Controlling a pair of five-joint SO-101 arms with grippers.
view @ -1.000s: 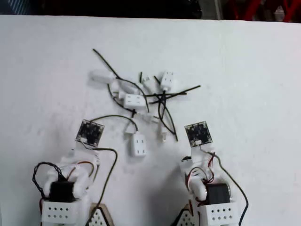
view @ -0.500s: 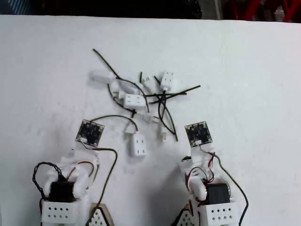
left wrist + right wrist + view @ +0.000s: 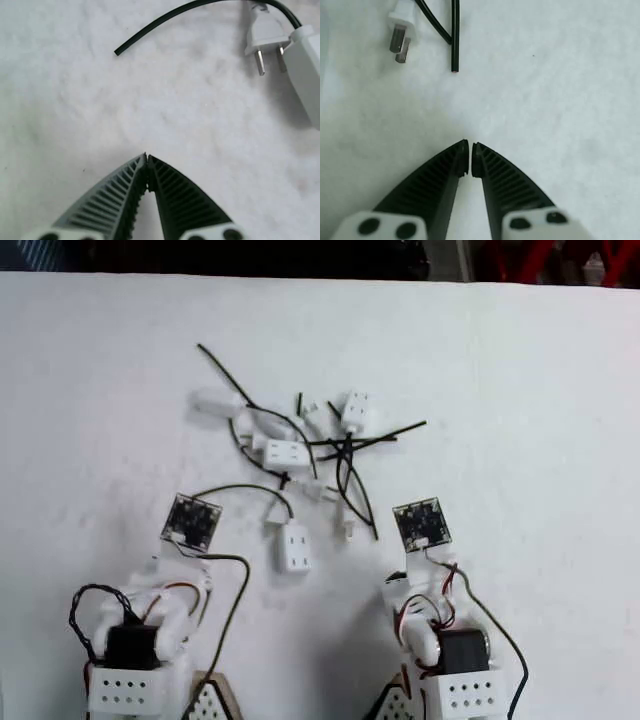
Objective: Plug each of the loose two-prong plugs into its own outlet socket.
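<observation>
**Notably: Each Nearest Plug Lay Inboard of a Closed Gripper**

Both arms sat at the near edge of the table [image 3: 520, 360]. The left gripper [image 3: 146, 172] was closed, its ribbed jaws meeting at the tips and holding nothing. The right gripper [image 3: 469, 159] was likewise closed on nothing, with only a hairline gap at the tips.

The near-left plug [image 3: 265, 37] lay flat on the table ahead of the left gripper, offset toward the right arm's side and well apart from the jaw tips. Its long axis ran roughly along the arm's line of reach. The prongs faced back toward the arm and the cable [image 3: 165, 20] left from the far end. The plug rested just beside the near outlet socket [image 3: 295, 546] and was not inserted.

The near-right plug [image 3: 399, 31] lay ahead of the right gripper, offset toward the left arm's side, with its prongs also facing back toward its arm.

In the high view, both plugs and the near outlet socket lay between the two arms. The remaining sockets sat farther out in the cable tangle [image 3: 310, 435].

Assessment: the left arm was the nearer one for the near-left plug. The coming move would probably require opening the jaws, swinging inboard and closing across the plug body. Because the prongs faced the arm, the plug would likely need turning before insertion.
</observation>
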